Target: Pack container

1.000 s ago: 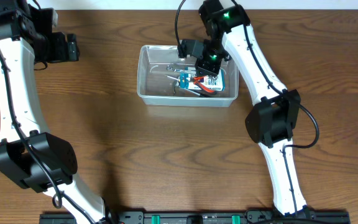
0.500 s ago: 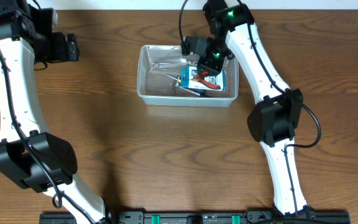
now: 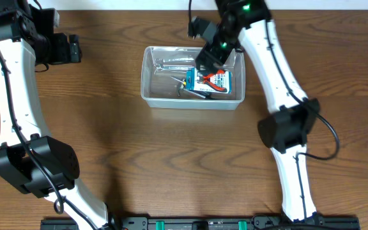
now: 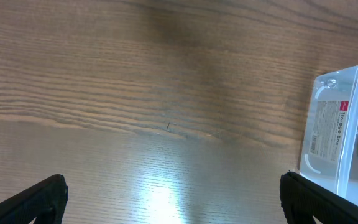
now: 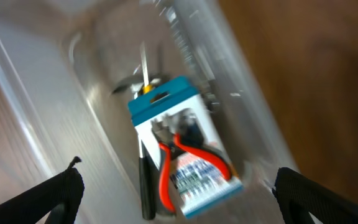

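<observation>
I read the right claw (image 5: 178, 194) as spread wide, its two dark fingertips (image 5: 48, 198) at the lower corners of the right wrist view with nothing between them. It hangs over the far right part of the container (image 3: 147, 94) and touches none of the contents. Directly below it, a blue-and-white box (image 5: 166, 107) lies flat on the container floor, with red-handled pliers (image 5: 191, 157) on its face. A screwdriver (image 5: 145, 185) with a black handle and a yellow collar lies along the near edge of the box, partly under it, with its thin shaft pointing toward the left wall. Silvery metal tools (image 3: 171, 62) lie in the left half of the container; I cannot tell what kind they are.

The container is a clear plastic tub that stands upright on the wooden counter (image 3: 171, 160), at the far centre, between the two arms.

The left claw (image 4: 176, 202) is also spread wide and empty. It hangs over bare counter near the far left corner, well apart from the container. In the left wrist view, the container's near end wall carries a printed label (image 4: 328, 127)
</observation>
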`<action>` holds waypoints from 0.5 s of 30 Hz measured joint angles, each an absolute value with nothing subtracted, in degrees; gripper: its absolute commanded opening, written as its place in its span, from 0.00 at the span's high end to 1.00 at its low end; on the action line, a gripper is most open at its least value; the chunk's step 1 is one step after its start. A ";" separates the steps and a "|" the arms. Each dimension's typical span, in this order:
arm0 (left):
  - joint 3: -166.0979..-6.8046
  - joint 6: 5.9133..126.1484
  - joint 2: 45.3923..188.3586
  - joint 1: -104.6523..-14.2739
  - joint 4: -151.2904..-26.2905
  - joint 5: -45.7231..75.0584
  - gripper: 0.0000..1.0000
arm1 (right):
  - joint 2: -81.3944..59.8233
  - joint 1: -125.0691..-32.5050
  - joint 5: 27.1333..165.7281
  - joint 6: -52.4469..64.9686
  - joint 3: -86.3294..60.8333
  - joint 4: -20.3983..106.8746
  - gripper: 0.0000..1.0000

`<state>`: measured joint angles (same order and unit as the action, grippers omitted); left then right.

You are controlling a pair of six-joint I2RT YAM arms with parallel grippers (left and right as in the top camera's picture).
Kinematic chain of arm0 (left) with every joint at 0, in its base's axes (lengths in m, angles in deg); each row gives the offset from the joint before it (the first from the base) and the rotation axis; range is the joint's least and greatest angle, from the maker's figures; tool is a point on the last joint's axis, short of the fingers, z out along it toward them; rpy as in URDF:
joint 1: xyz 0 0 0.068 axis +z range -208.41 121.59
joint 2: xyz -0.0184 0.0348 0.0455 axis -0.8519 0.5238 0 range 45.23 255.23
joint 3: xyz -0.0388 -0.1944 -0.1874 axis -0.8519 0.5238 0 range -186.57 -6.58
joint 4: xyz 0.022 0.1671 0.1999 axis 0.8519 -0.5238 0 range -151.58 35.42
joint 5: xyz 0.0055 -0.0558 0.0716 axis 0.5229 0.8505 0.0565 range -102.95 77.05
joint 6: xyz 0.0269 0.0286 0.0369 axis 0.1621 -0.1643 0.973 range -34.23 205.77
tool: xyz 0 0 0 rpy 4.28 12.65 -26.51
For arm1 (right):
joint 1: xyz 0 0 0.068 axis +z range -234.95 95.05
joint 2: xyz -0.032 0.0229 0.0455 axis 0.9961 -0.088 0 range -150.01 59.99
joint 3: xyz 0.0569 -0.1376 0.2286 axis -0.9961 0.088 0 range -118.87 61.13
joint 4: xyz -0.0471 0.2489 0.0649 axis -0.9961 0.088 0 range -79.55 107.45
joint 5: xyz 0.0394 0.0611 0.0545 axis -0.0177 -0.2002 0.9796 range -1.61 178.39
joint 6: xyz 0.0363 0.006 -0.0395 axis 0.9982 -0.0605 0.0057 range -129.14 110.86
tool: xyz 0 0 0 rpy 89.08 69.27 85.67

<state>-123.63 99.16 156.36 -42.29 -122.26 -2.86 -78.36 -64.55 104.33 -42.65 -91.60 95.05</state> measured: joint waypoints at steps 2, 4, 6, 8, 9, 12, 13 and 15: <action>-123.63 99.16 156.34 -42.29 -122.26 -2.86 0.02 | -74.33 -65.20 102.17 -39.44 -92.36 95.12 0.01; -123.63 99.16 156.36 -42.29 -122.26 -2.86 0.02 | -70.05 -66.10 99.76 -36.64 -92.95 95.47 0.01; -123.63 99.16 156.34 -42.29 -122.26 -2.86 0.02 | -65.02 -67.52 97.60 -33.98 -93.61 96.47 0.01; -123.63 99.16 156.36 -42.29 -122.26 -2.86 0.02 | -60.65 -69.12 96.29 -31.92 -94.26 97.98 0.01; -123.63 99.16 156.34 -42.29 -122.26 -2.86 0.02 | -59.10 -69.79 95.90 -31.18 -94.55 98.98 0.01; -123.63 99.16 156.34 -42.29 -122.26 -2.86 0.02 | -54.44 -72.68 93.75 -27.57 -94.83 103.60 0.01; -123.63 99.16 156.34 -42.29 -122.26 -2.86 0.02 | -53.55 -73.51 93.05 -26.48 -94.85 105.15 0.01; -123.63 99.16 156.36 -42.29 -122.26 -2.86 0.02 | -51.91 -75.58 90.89 -23.46 -94.81 107.46 0.01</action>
<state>-123.63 99.16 156.36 -42.29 -122.26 -2.86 -51.91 -75.58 90.89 -23.46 -94.81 107.46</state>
